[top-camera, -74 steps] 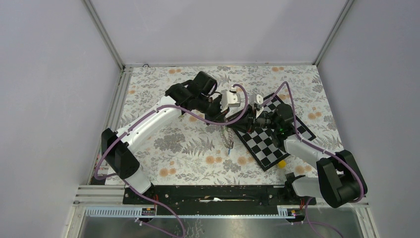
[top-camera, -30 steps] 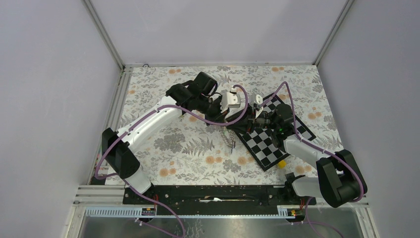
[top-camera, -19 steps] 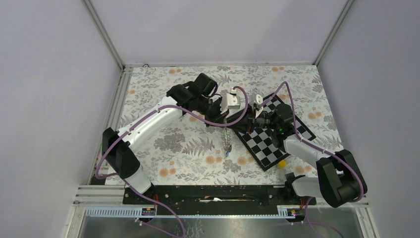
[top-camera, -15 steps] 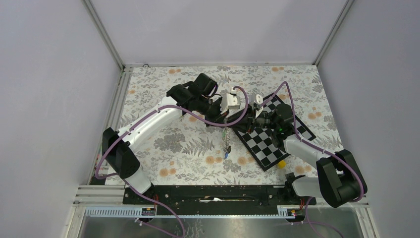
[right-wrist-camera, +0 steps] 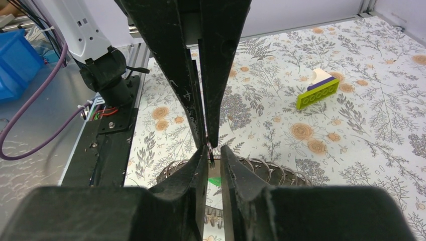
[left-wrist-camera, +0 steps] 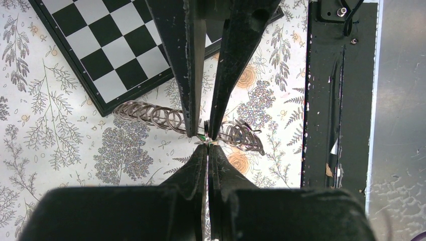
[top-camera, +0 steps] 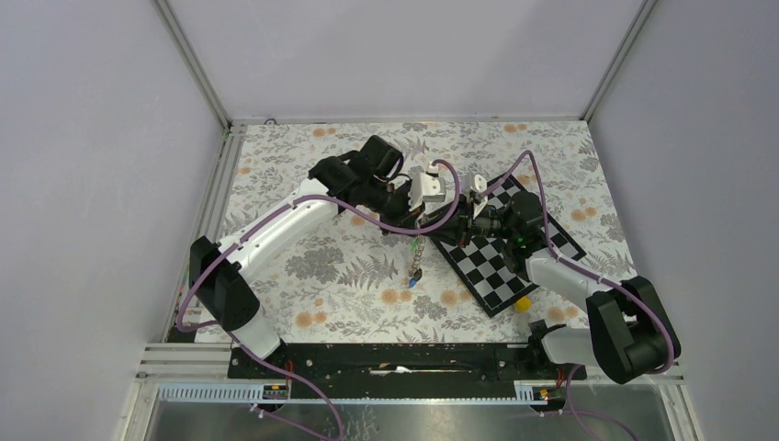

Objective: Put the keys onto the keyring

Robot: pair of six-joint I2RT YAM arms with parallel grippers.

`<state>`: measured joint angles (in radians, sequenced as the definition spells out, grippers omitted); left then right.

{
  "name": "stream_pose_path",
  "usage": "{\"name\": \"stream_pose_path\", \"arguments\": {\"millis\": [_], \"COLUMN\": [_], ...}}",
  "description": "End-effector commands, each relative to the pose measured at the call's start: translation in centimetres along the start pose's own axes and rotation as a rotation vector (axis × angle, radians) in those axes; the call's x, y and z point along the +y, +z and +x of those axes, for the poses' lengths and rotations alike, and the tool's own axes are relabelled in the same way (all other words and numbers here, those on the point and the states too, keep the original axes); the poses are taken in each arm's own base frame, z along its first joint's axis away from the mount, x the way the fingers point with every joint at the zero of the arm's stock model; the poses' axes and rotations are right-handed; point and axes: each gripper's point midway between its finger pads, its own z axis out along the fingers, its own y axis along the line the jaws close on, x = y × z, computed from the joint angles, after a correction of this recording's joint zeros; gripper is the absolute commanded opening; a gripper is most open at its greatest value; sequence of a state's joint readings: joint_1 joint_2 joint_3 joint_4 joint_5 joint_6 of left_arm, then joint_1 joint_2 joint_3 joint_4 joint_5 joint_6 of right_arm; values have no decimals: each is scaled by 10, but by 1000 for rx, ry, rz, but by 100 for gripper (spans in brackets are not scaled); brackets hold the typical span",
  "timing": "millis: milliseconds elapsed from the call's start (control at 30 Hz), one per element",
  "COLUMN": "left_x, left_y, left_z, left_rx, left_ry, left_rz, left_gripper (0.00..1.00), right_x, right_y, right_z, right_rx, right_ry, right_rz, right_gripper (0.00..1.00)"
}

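Our left gripper (left-wrist-camera: pixel 207 150) pinches tight and right gripper (right-wrist-camera: pixel 213 154) is still closing on the top of the keyring (top-camera: pixel 416 259), which has swung a bit left with the blue key (top-camera: pixel 412 281) already hanging on it.

The keyring (left-wrist-camera: pixel 150 114) is glossy, silver-grey coiled metal wire.

Floral table (top-camera: pixel 303 276) carries checkerboard (top-camera: pixel 501 262), small yellow block (top-camera: pixel 522 302) just beside its near edge.

One keyring (left-wrist-camera: pixel 150 114), one checkerboard (top-camera: pixel 505 259), one yellow block (top-camera: pixel 522 303), one yellow-green brick (right-wrist-camera: pixel 317 92) — one blue key (top-camera: pixel 412 282), one green key (right-wrist-camera: pixel 215 179)
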<state>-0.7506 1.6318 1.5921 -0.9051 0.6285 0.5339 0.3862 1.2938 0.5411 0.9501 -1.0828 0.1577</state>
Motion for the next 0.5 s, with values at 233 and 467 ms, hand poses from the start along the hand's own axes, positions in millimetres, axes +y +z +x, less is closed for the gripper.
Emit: {"name": "stream_pose_path", "arguments": {"millis": [233, 467], "left_x": [-1, 3], "left_y": [-8, -8], "left_z": [-26, -27], "left_rx": [-80, -93], "left_ry": [58, 62], "left_rz": [0, -24], "left_gripper": [0, 0], "right_x": [7, 9], "right_y": [9, 9], "right_z": [-15, -21], "right_rx": [-12, -17], "right_ry": [-46, -61], "right_rz": [-61, -69], "right_gripper": [3, 0]}}
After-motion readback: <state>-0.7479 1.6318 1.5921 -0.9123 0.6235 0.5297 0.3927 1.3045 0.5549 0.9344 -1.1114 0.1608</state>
